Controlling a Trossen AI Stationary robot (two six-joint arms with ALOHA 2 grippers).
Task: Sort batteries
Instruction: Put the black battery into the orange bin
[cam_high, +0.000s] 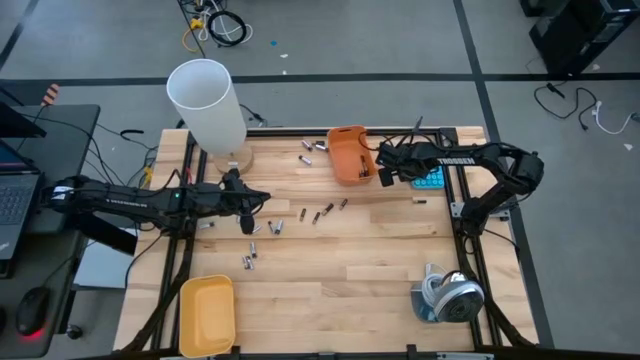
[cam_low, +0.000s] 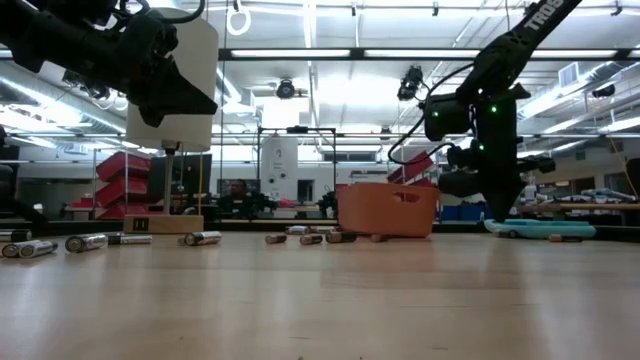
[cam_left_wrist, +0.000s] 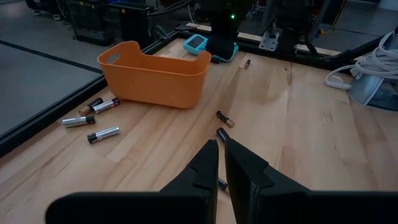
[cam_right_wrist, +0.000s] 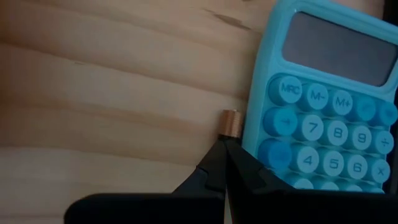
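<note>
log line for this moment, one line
left gripper: shut, above batteries | right gripper: shut, by calculator | orange bin: batteries inside

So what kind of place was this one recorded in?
Most likely a robotics lab or workshop: a wooden workbench on a grey concrete floor with loose cables, a laptop beside it, and long ceiling strip lights over shelving and equipment.

High view: straight down over pale wooden counter (cam_high: 380, 260). Low view: counter-level, facing room. Right wrist view: very close on blue calculator (cam_right_wrist: 323, 106). Orange plastic bin (cam_high: 351, 154) shared by high, low, left wrist.
</note>
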